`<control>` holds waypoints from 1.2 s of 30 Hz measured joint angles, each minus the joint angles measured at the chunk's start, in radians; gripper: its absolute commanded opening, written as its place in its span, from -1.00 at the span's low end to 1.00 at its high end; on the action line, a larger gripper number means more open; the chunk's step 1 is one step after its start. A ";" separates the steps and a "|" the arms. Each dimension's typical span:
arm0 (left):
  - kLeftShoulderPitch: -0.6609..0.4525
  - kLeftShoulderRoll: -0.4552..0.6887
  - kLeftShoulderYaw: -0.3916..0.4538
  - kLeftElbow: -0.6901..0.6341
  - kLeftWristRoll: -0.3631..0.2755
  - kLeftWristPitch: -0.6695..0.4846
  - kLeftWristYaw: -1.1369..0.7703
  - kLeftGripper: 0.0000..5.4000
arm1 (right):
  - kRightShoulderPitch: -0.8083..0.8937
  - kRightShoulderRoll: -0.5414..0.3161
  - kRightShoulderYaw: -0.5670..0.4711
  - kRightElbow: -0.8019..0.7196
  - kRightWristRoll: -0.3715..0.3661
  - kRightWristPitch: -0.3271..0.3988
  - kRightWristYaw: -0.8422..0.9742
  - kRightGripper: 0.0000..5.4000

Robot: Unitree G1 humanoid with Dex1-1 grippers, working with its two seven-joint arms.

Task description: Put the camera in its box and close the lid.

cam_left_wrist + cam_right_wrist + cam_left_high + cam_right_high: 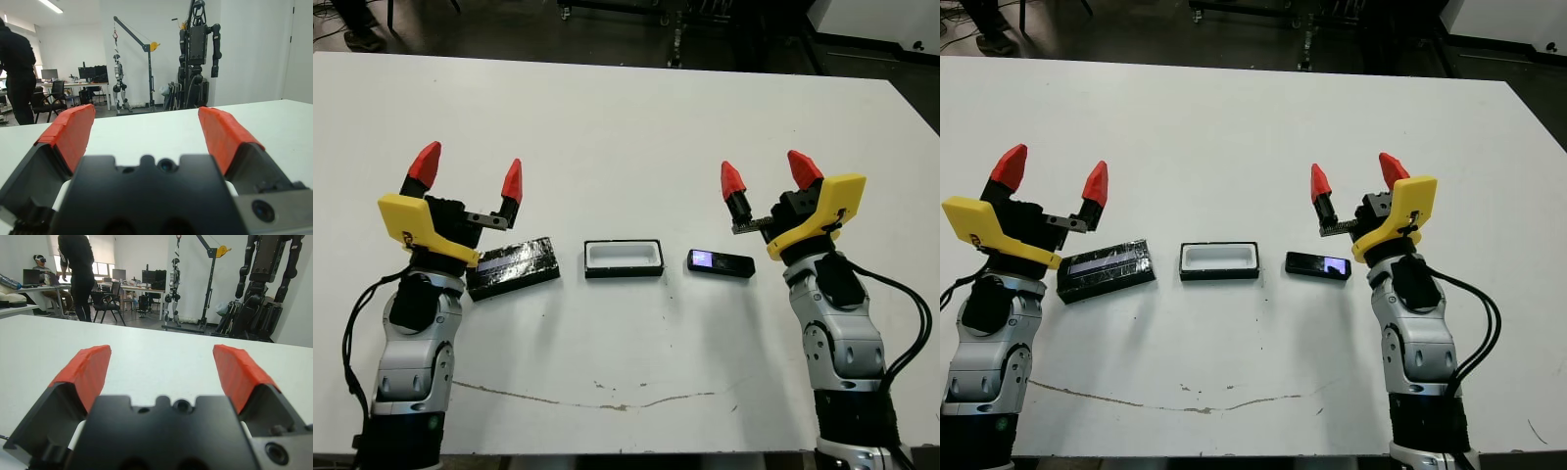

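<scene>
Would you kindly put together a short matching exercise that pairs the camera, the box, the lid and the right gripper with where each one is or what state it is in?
Things:
1. camera
2. box
3. lid
4. right gripper

Places or states:
A. lying beside the left gripper
B. in the middle of the row, white inside, with nothing in it
C. jaws apart, holding nothing
D. on the table between the box and the right arm

Pairs: 1-D, 2-B, 3-A, 4-C
</scene>
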State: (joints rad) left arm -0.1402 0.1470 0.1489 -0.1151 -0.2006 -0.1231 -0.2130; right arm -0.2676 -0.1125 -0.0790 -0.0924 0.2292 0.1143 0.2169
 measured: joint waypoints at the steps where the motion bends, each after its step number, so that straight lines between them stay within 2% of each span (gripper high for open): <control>1: 0.000 0.000 0.000 0.000 0.000 0.000 0.000 1.00 | 0.000 0.000 0.000 0.000 0.000 0.000 0.000 1.00; 10: 0.000 0.000 -0.004 0.000 0.004 0.000 0.000 1.00 | 0.000 -0.004 -0.001 0.004 0.002 -0.002 0.023 1.00; 13: 0.001 0.000 -0.003 0.000 0.003 -0.001 0.000 1.00 | -0.008 -0.025 -0.020 0.031 0.030 -0.009 0.074 1.00; 15: 0.003 0.000 -0.002 0.000 0.003 -0.001 0.000 1.00 | -0.040 -0.074 -0.046 0.065 0.064 -0.009 0.143 1.00; 19: 0.008 0.000 -0.001 -0.001 0.003 -0.009 0.000 1.00 | -0.167 -0.243 -0.092 0.169 0.117 -0.020 0.350 1.00; 24: 0.011 0.000 -0.003 -0.001 0.004 -0.014 0.001 1.00 | -0.338 -0.422 -0.076 0.389 0.142 0.011 0.653 1.00; 28: 0.011 -0.001 -0.005 -0.001 0.007 -0.017 0.004 1.00 | -0.460 -0.491 -0.017 0.535 0.113 -0.012 0.849 1.00; 31: 0.013 -0.001 -0.006 -0.002 0.011 -0.017 0.009 1.00 | -0.552 -0.523 0.053 0.657 0.045 -0.099 0.994 1.00; 34: 0.013 -0.001 -0.007 -0.003 0.010 -0.017 0.011 1.00 | -0.612 -0.525 0.081 0.731 0.009 -0.160 1.042 1.00; 36: 0.014 -0.002 -0.007 -0.003 0.010 -0.017 0.012 1.00 | -0.640 -0.522 0.098 0.772 -0.006 -0.163 1.070 1.00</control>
State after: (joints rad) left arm -0.1264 0.1451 0.1423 -0.1182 -0.1907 -0.1405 -0.2008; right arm -0.9076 -0.6346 0.0188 0.6799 0.2231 -0.0492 1.2865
